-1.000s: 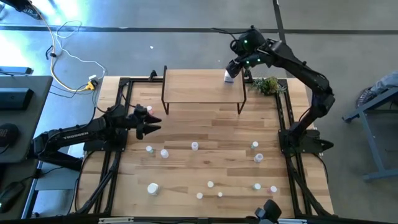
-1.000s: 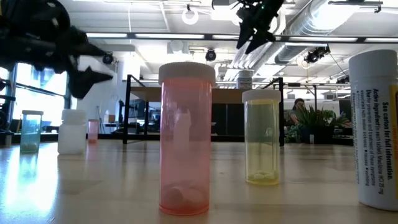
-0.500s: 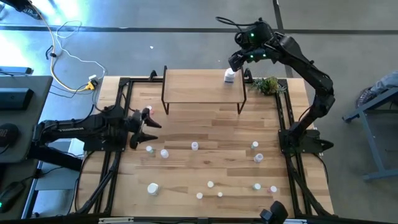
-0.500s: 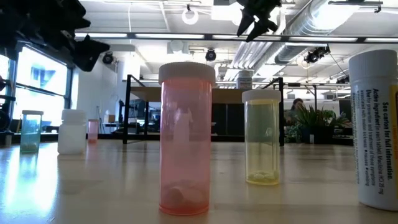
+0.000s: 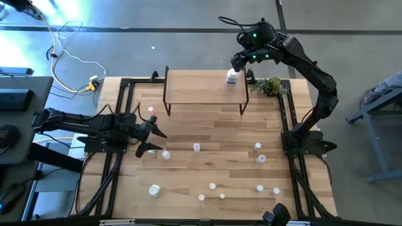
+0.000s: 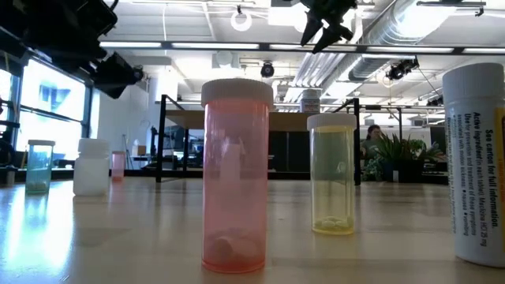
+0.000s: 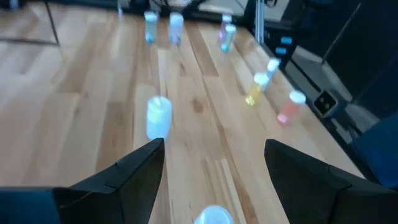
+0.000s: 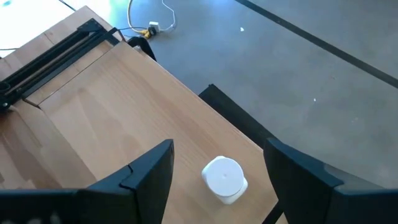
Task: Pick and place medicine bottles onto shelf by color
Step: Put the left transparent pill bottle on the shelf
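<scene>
Medicine bottles lie scattered over the near half of the counter (image 5: 213,129) in the high view, tiny white-capped shapes standing apart from one another, while one white bottle (image 5: 231,76) stands on the far right corner of the shelf (image 5: 204,85), a pale wood board on thin black legs. Above that corner hovers the right end effector (image 5: 237,63), clear of the bottle. The left end effector (image 5: 149,133) reaches in from the counter's left side, its fingers spread, with a bottle (image 5: 151,150) just beside it. A green plant sprig (image 5: 271,85) sits right of the shelf

From the low view, a translucent pink bottle (image 6: 237,175) with a pale cap stands nearest, a yellow-tinted bottle (image 6: 331,173) to its right, and a large white labelled bottle (image 6: 477,162) at the right edge; a teal-tinted bottle (image 6: 39,166) and a small white one (image 6: 91,166) stand at the left

Through the left wrist view, the dark fingers (image 7: 134,171) stand wide apart, a white-capped clear bottle (image 7: 158,116) ahead between them and more bottles farther off in a row

Right wrist view: the fingers (image 8: 146,168) are spread, the white round-capped bottle (image 8: 224,179) standing untouched on the shelf between them
</scene>
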`<state>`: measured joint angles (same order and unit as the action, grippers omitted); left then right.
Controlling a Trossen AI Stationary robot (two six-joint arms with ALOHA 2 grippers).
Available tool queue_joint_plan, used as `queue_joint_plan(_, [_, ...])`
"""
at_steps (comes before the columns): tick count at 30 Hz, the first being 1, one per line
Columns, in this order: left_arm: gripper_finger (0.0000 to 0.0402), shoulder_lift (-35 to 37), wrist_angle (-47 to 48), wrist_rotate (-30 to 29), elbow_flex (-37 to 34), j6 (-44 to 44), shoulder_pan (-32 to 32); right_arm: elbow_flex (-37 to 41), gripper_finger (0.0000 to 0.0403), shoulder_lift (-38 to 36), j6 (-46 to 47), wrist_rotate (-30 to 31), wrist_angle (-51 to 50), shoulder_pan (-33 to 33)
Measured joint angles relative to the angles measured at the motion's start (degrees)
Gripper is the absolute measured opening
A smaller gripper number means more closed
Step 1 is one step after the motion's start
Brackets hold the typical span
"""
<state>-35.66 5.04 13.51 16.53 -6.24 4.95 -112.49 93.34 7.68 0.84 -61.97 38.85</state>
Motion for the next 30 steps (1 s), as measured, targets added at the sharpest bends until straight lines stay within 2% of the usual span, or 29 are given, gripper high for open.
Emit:
queue_joint_plan(12, [0.0266,-9.25,-0.35,-8.54,0.00,1.97,-8.39,0.00,0.0240,0.00,0.00,-0.02,0.04,0.00])
queue_joint_plan(20, [0.0266,-14.80,-0.75,-9.20,0.00,1.97,-11.61,0.00,0.0240,0.00,0.02,-0.02,0.04,0.00])
queue_joint_plan(26, [0.0266,-18.81,-2.12,-13.90,0.00,1.97,-13.25,0.00,0.0240,0.00,0.02,-0.02,0.04,0.00])
queue_joint_plan(30, [0.0266,-21.27,-2.38,-14.22,0.00,0.92,-13.33,0.00,0.0240,0.00,0.02,-0.02,0.06,0.00])
